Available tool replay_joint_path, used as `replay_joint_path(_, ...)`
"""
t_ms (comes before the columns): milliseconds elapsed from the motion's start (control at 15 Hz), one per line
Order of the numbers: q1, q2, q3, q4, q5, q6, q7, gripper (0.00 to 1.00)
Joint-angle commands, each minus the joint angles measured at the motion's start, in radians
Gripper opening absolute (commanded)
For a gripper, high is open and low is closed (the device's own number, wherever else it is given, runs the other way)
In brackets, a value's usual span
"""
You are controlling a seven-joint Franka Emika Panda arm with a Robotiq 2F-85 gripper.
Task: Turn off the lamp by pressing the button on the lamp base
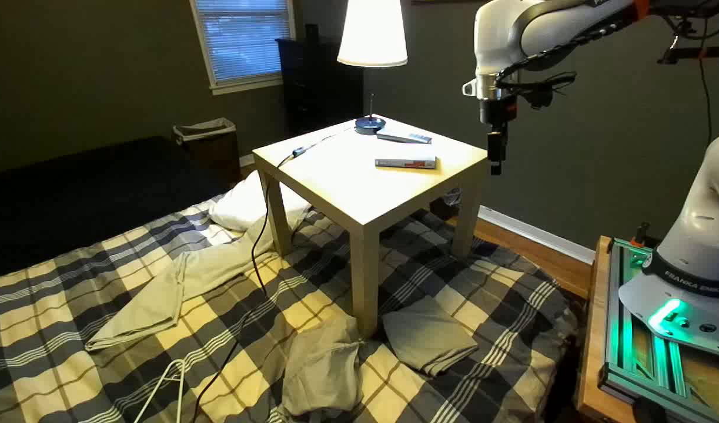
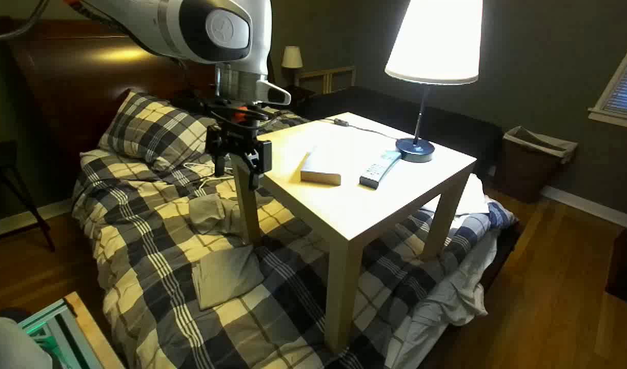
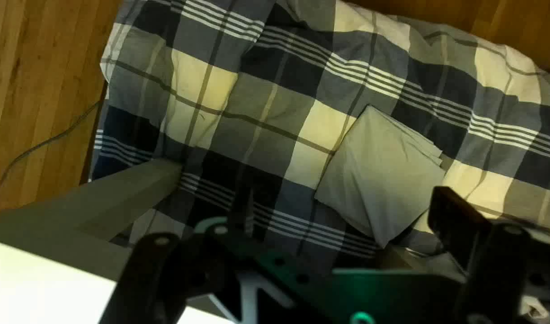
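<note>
The lamp (image 1: 373, 35) is lit, with a bright cream-white shade and a thin dark stem; it also shows in an exterior view (image 2: 436, 46). Its round dark lamp base (image 1: 370, 126) stands near the table's corner and shows in an exterior view (image 2: 415, 150). I cannot make out a button on the base. My gripper (image 2: 237, 175) is open and empty. It hangs beside the table edge on the side away from the lamp. In the wrist view the open fingers (image 3: 344, 204) frame bedding and a folded cloth; the lamp is out of that view.
The pale table (image 1: 359, 202) stands on a plaid bed. A remote (image 2: 380, 168) lies against the lamp base, and a book-like box (image 2: 321, 168) lies nearer my gripper. An inline piece (image 1: 299, 151) sits on the lamp cord. A folded grey cloth (image 3: 382, 175) lies on the bed.
</note>
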Motion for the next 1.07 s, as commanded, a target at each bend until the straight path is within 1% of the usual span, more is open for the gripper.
replay_joint_path(0, -0.001, 0.000, 0.001, 0.001, 0.000, -0.001, 0.000, 1.00)
replay_joint_path(933, -0.001, 0.000, 0.001, 0.001, 0.000, -0.001, 0.000, 1.00)
replay_joint_path(1000, -0.007, 0.011, -0.002, 0.007, -0.011, 0.033, 0.001, 1.00)
